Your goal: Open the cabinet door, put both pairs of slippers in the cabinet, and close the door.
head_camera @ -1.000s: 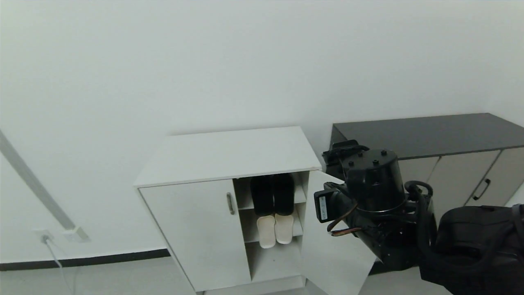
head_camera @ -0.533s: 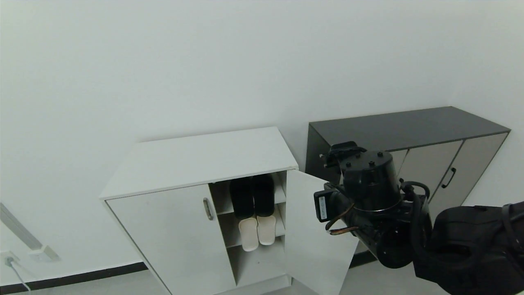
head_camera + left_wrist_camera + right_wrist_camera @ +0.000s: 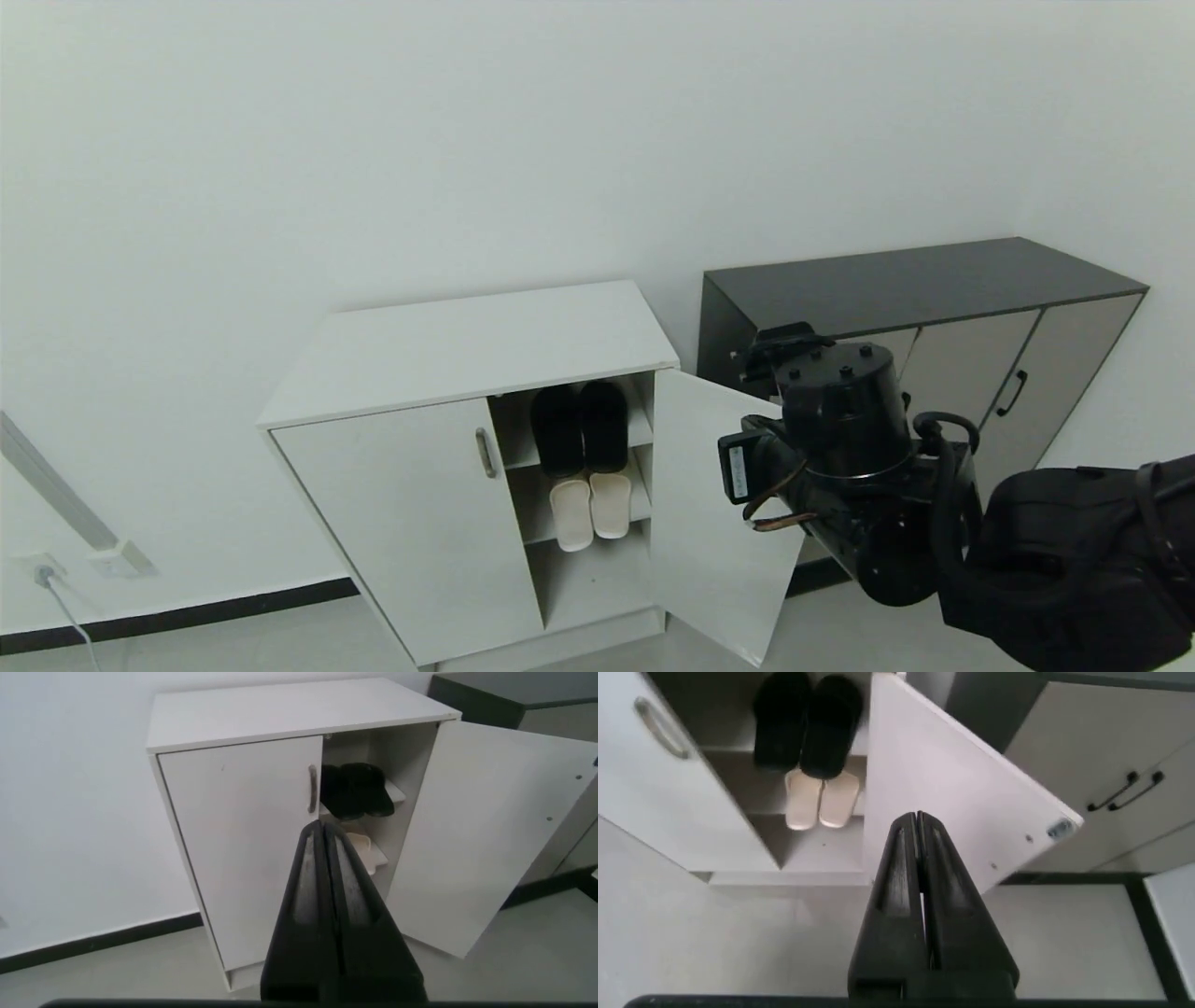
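Cabinet door stays open — black slippers, white slippers unmoved inside.

closed fingers, open cabinet, slippers

Over on the right, a dark-topped sideboard stood against the white wall, with a black handle on its grey door. Low down ran a black skirting strip. A socket sat just above it, its cable hanging down, and a slanted conduit was close by.
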Robot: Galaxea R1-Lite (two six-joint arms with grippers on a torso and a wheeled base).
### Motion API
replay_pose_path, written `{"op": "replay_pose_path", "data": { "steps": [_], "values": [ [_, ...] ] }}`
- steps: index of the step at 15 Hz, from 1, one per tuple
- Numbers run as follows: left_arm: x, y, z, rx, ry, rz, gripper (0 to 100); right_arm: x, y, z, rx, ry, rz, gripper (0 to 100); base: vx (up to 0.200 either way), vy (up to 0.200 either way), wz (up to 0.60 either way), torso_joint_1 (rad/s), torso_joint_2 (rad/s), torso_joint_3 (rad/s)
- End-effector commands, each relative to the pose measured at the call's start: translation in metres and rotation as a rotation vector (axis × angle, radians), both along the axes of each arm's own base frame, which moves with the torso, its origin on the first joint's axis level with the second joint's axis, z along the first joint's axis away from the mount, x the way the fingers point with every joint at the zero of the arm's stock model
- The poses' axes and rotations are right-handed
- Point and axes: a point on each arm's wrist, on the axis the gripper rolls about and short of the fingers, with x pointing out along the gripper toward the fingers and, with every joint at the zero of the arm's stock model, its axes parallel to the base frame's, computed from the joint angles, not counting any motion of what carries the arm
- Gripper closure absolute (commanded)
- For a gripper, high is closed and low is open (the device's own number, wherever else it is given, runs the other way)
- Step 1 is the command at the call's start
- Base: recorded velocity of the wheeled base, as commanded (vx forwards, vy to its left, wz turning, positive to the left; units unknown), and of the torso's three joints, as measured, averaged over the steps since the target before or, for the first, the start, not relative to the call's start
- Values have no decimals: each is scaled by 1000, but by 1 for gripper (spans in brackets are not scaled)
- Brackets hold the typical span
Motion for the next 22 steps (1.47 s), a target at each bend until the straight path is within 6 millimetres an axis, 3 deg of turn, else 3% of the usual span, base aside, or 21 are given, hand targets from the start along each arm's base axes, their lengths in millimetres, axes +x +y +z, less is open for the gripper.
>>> {"op": "replay_pose_path", "data": {
  "steps": [1,2,7,12,17,22],
  "values": [
    [0,0,0,0,0,0,100,9,-5,-1,-6,-6,-25,100,0,0,0,0,0,0],
    [0,0,0,1,0,0,100,16,-8,-4,-11,-8,-37,100,0,0,0,0,0,0],
    [0,0,0,0,0,0,100,98,-39,-6,-4,-55,-135,100,0,0,0,0,0,0],
    [0,0,0,0,0,1,100,158,-53,-34,14,-30,-142,100,0,0,0,0,0,0],
    [0,0,0,0,0,0,100,183,-56,-59,13,-3,-147,100,0,0,0,0,0,0],
    [0,0,0,0,0,1,100,194,-57,-81,2,28,-160,100,0,0,0,0,0,0]
  ]
}}
